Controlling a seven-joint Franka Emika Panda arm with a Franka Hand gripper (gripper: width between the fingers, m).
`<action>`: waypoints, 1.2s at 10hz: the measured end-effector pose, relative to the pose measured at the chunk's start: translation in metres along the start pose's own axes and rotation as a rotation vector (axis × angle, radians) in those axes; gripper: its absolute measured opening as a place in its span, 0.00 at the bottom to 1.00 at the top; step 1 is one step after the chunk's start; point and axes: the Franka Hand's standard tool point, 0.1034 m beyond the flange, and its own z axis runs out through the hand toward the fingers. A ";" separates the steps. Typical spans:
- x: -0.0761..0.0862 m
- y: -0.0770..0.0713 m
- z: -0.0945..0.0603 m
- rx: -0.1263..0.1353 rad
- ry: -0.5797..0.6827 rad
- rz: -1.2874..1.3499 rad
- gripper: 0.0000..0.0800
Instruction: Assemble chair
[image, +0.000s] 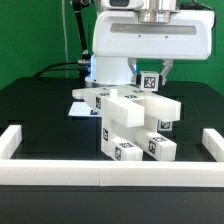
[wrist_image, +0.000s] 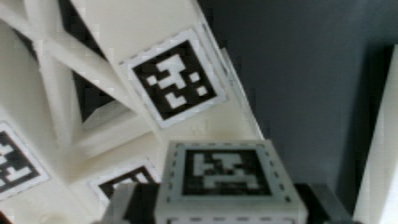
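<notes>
The partly built chair (image: 138, 125) stands at the table's middle, a cluster of chunky white tagged blocks with a seat slab on edge, its legs pointing toward the exterior camera. My gripper (image: 150, 74) hangs just above its back right part and is shut on a small white tagged chair part (image: 149, 82). In the wrist view that part (wrist_image: 221, 175) sits between my dark fingers (wrist_image: 148, 205), its tag facing the camera. Behind it run the chair's white bars with a large tag (wrist_image: 175, 78).
White border rails lie along the front (image: 100, 175), at the exterior view's left (image: 10, 143) and right (image: 214, 143). The marker board (image: 84, 110) lies flat behind the chair. The arm's white body (image: 140, 40) fills the top.
</notes>
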 end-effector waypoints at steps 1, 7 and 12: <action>0.000 0.000 0.001 -0.002 0.002 -0.001 0.34; 0.005 -0.001 0.002 -0.008 0.022 -0.005 0.34; 0.005 -0.001 0.002 -0.007 0.022 -0.005 0.34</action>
